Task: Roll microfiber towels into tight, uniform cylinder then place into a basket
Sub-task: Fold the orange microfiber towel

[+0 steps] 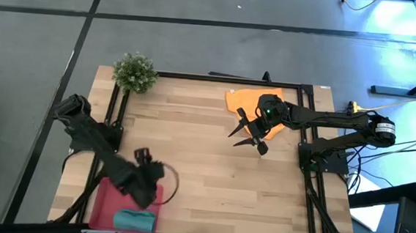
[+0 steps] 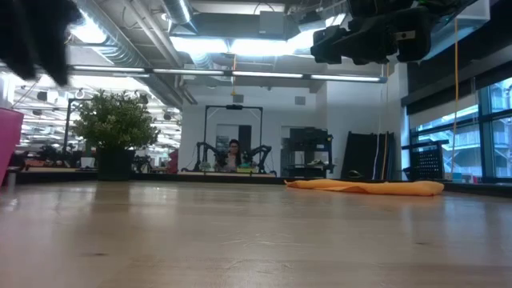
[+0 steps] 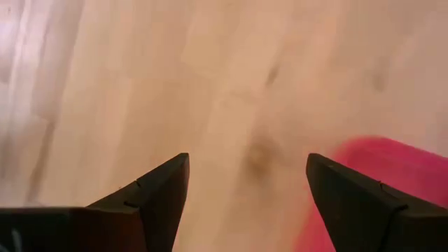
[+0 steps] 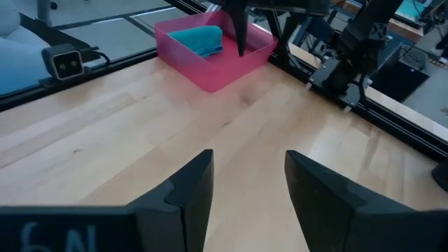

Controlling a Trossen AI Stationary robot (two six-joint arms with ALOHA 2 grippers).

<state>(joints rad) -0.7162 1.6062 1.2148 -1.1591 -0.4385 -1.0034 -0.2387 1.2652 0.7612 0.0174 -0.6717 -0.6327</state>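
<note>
The basket [image 1: 103, 205] sits at the near left corner of the counter [image 1: 204, 168], with one rolled towel [image 1: 135, 220] inside it. The other towel [image 1: 247, 99] lies flat at the far right. A potted plant [image 1: 135, 72] stands at the far left corner. The left pincer [image 1: 145, 160] hangs over the basket's far edge; the right pincer [image 1: 249, 135] hovers just in front of the flat towel.

Wooden table [image 1: 204, 168]: basket [image 1: 103, 201], orange towel [image 1: 247, 99], plant [image 1: 135, 72].

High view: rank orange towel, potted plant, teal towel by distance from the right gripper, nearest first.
From the right gripper, open above the table's right half:
1. Orange towel, flat at the far edge, just beyond the gripper.
2. Potted plant, far-left corner.
3. Teal towel, rolled in the basket, near-left corner.

Plant and teal towel are nearly tied.
</note>
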